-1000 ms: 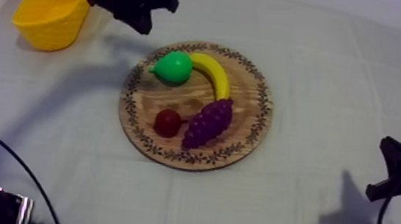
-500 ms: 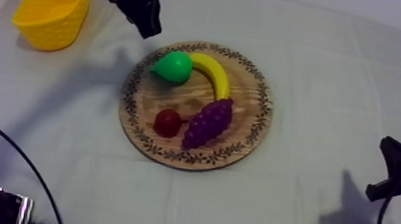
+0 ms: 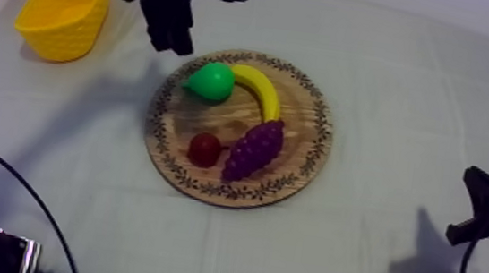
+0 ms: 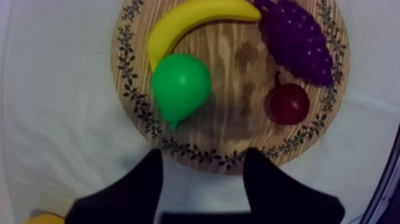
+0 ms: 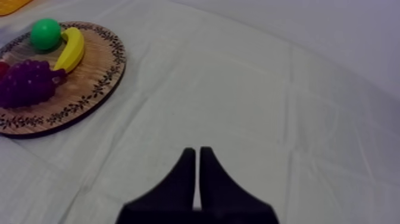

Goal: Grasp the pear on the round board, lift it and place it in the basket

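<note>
Approach in hand: left gripper (image 4: 202, 158), fingers wide apart and empty, hovers by the board's (image 4: 238, 65) rim just short of the pear (image 4: 180, 85) lying there against the banana (image 4: 196, 15); next, likely descend astride pear and close; right gripper (image 5: 197, 152) idle, fingers together.

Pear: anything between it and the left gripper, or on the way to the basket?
Nothing visible. The open left gripper hangs by the board, bare wood up to the pear. Only cloth separates board and yellow basket.
</note>
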Action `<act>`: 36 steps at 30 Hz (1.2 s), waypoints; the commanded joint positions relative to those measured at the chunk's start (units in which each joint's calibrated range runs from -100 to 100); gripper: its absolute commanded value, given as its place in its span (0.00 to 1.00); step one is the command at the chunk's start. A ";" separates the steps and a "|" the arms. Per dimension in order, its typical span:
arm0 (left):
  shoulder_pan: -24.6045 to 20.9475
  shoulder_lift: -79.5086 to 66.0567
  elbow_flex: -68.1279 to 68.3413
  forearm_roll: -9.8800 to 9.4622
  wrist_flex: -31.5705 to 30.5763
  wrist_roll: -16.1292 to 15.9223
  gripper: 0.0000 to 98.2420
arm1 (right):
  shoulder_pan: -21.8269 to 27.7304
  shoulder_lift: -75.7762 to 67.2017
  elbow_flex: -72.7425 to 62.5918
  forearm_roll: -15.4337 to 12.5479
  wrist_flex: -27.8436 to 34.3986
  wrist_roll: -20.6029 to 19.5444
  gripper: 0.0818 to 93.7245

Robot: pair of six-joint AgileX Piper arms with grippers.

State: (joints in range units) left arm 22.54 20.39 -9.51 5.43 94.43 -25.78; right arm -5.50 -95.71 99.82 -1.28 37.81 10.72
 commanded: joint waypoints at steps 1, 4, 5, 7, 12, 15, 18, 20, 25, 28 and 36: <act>0.19 0.09 0.12 -0.37 0.18 1.21 0.71 | -0.01 -0.04 -0.05 -0.01 0.02 0.00 0.00; 0.46 0.23 0.59 -0.63 0.13 1.86 0.80 | -0.01 -0.04 -0.05 -0.01 0.02 0.00 0.00; 0.54 0.36 0.78 -0.67 0.09 2.00 0.83 | -0.01 -0.04 -0.05 -0.01 0.02 0.00 0.00; 0.64 0.83 1.29 -0.75 -0.16 2.27 0.86 | -0.01 -0.04 -0.05 -0.01 0.02 0.00 0.00; 0.79 3.65 1.87 -0.87 -1.31 2.70 0.90 | -0.01 -0.04 -0.05 -0.01 0.02 0.00 0.00; 0.95 6.27 1.34 -0.90 -2.13 2.83 0.91 | -0.01 -0.04 -0.05 -0.01 0.02 0.00 0.00; 1.15 9.28 0.34 -0.90 -3.05 2.90 0.92 | -0.01 -0.04 -0.05 -0.01 0.02 0.00 0.00; 1.33 11.49 -0.83 -0.91 -3.40 2.92 0.93 | -0.01 -0.04 -0.05 -0.01 0.02 0.00 0.00; 1.50 16.97 -4.47 -0.83 -3.68 2.94 0.94 | -0.01 -0.04 -0.05 -0.01 0.02 0.00 0.00; 1.43 20.03 -6.71 -0.88 -3.71 2.91 0.95 | -0.01 -0.04 -0.05 -0.01 0.02 0.00 0.00; 1.01 26.24 -11.18 -0.97 -3.73 2.67 0.94 | -0.01 -0.04 -0.05 -0.01 0.02 0.00 0.00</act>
State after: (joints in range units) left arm 23.56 45.89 -20.33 4.48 90.63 -23.08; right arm -5.50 -95.71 99.82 -1.28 37.81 10.72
